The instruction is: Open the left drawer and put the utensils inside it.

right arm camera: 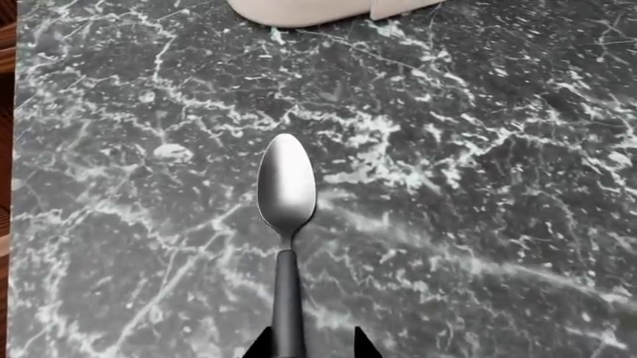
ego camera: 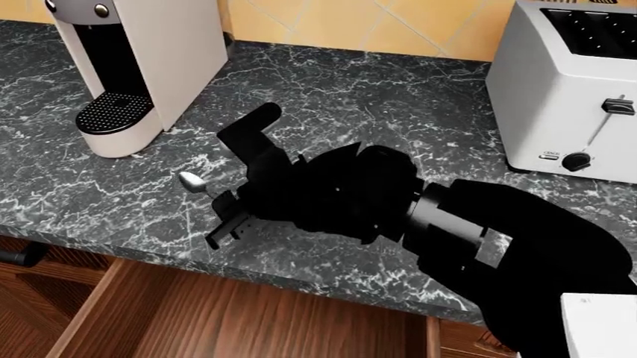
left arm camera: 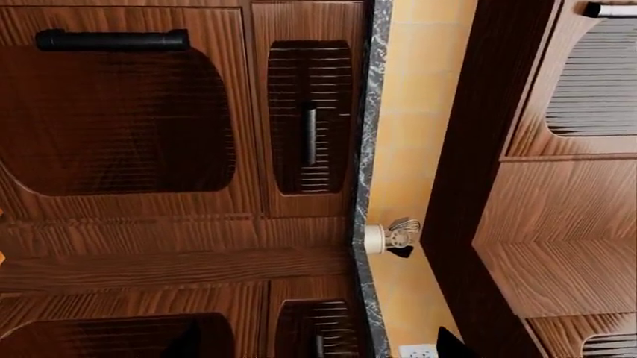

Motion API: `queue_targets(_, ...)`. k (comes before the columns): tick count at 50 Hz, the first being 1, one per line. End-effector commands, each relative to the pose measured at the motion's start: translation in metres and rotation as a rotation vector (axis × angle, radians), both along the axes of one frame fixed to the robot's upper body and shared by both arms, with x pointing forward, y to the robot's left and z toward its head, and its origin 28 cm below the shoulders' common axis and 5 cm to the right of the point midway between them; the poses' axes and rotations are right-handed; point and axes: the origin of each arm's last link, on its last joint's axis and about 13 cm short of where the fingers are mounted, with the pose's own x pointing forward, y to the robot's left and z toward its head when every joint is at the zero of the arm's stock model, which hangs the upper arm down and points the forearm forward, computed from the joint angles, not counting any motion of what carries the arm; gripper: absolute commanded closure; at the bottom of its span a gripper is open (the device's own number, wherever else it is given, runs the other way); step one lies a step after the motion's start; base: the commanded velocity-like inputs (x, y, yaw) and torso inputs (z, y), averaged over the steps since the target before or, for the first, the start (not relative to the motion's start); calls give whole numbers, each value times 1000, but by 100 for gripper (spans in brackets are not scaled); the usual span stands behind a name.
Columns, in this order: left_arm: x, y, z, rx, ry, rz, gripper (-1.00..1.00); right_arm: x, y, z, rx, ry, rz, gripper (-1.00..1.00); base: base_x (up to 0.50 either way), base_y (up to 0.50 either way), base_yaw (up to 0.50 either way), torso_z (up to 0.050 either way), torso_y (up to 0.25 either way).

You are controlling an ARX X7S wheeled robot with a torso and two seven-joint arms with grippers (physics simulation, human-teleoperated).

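Spoon [right arm camera: 286, 186] on dark marble counter [right arm camera: 478, 149], handle between right claw [right arm camera: 310, 347] tips, grip state unclear, drawer [ego camera: 229, 317] open below

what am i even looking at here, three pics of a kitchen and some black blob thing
These are simulator pictures from a two-armed robot. The head camera looks down at a dark marble counter with a coffee machine and a toaster; the black shape is the robot's right arm, its right gripper reaching for a small metal spoon. Below, the left drawer is already open. The right wrist camera shows that spoon up close, handle between the fingertips; whether they have closed on it is unclear. The left wrist camera sees mostly wooden cabinet doors.
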Motion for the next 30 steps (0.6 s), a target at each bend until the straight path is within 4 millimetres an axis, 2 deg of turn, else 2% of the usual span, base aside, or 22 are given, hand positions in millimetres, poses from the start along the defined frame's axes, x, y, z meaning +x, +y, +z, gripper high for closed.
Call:
queue_targets(1, 2, 0, -1, 0, -4, -8, -100, -5, 2, -17, -6, 65, 13, 100, 0, 0, 0, 0, -11)
queue_targets(13, 2, -1, -1, 0, -1, -12, -100, -4, 3, -17, 9, 35, -9, 100, 0, 0, 0, 0, -2)
queue_targets(19, 3, -1, -2, -1, 1, -16, -100, -9, 3, -9, 25, -11, -2, 100, 0, 0, 0, 0, -2)
queue_targets(25, 4, -1, -2, 1, -2, -18, -100, -16, -1, 15, 35, -68, -40, 100, 0, 0, 0, 0, 0)
queue_targets(27, 4, -1, -2, 1, -1, -19, -100, -22, -3, 27, 22, -94, -55, 100, 0, 0, 0, 0, 0)
queue_targets(28, 4, -1, -2, 1, -1, -19, -100, -23, -3, 27, 22, -94, -55, 100, 0, 0, 0, 0, 0)
queue_targets(30, 4, -1, -2, 1, -2, -19, -100, -33, -6, 42, 11, -111, -68, 100, 0, 0, 0, 0, 0)
